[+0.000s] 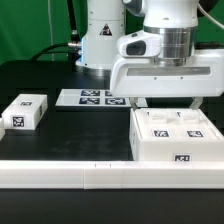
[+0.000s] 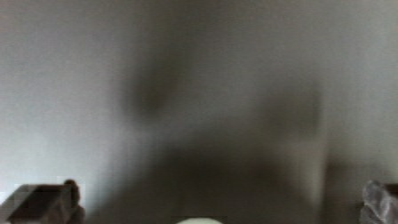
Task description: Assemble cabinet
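The cabinet [image 1: 172,138] is a large white box with black-and-white tags on its top and front, lying at the exterior view's right. My gripper [image 1: 170,104] hangs low behind its far edge, with its dark fingers [image 1: 140,101] spread wide and nothing between them. In the wrist view the gripper [image 2: 219,205] shows only as fingertips [image 2: 45,203] at the two sides of the frame. The rest of that view is a grey blur, with a small pale blob [image 2: 199,219] at the edge, so the cabinet cannot be made out there.
A small white many-tagged block [image 1: 24,112] lies at the exterior view's left. The marker board [image 1: 92,97] lies flat behind, near the robot base [image 1: 100,40]. A long white rail [image 1: 100,176] runs along the table's front edge.
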`<state>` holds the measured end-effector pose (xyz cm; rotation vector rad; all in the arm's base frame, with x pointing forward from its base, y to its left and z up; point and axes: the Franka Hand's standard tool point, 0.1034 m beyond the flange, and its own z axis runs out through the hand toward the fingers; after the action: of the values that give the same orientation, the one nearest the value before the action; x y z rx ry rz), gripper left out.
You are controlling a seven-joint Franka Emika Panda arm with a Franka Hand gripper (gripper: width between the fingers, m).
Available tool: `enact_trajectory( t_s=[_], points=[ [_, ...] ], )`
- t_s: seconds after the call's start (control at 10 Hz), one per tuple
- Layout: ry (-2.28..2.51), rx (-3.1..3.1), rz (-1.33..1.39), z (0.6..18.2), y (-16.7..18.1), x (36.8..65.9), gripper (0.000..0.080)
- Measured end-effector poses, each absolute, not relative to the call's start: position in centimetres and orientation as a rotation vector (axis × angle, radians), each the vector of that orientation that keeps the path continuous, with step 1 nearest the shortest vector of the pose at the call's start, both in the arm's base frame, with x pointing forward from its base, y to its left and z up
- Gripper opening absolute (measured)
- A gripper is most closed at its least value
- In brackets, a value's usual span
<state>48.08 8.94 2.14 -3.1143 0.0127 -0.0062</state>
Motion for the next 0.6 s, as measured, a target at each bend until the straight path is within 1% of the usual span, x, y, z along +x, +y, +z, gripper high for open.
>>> enact_trajectory(
  t_s=[0.2,0.4,0.6],
  points=[
    [0.006,-3.114,-0.005,2.1,8.9,48.1,0.0797],
    [0.023,-3.112,-0.024,0.9,8.4,47.8,0.0797],
    [0.062,-3.104,-0.026,0.7,8.5,47.9,0.0797]
  ],
)
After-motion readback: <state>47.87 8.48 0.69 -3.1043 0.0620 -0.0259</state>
